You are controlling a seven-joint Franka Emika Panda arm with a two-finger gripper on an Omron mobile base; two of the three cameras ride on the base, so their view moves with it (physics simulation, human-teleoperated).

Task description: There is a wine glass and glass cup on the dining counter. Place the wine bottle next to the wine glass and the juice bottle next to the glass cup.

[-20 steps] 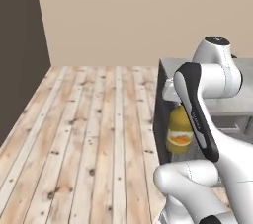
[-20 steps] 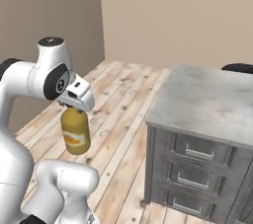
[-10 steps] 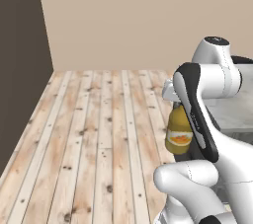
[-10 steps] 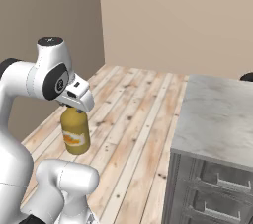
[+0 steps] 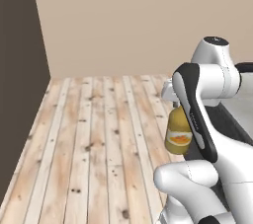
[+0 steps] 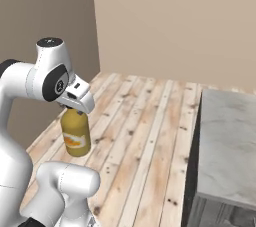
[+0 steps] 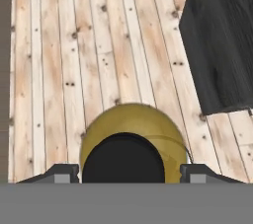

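The juice bottle (image 5: 179,133) (image 6: 76,135), squat and yellow-orange with an orange-white label, hangs upright above the wooden floor. My gripper (image 6: 73,113) (image 7: 129,172) is shut on its neck, one finger on each side of the dark cap. From the hand view I look straight down on the round yellow body (image 7: 133,119). In the left base view my own forearm covers the right side of the bottle. The wine glass, glass cup and wine bottle are out of view. A grey-white marble counter top (image 6: 227,141) lies to the right; I cannot tell whether it is the dining counter.
Light wooden floorboards (image 5: 99,134) stretch ahead to a beige back wall (image 6: 175,21). A dark wall (image 5: 20,70) closes the left side. The counter's dark side (image 7: 222,40) stands close to the right of the hanging bottle, its edge (image 5: 232,119) behind my arm.
Both base views have swung: the counter has slid to the right and more open floor shows, so the camera has moved. The bottle stays gripped in the same place.
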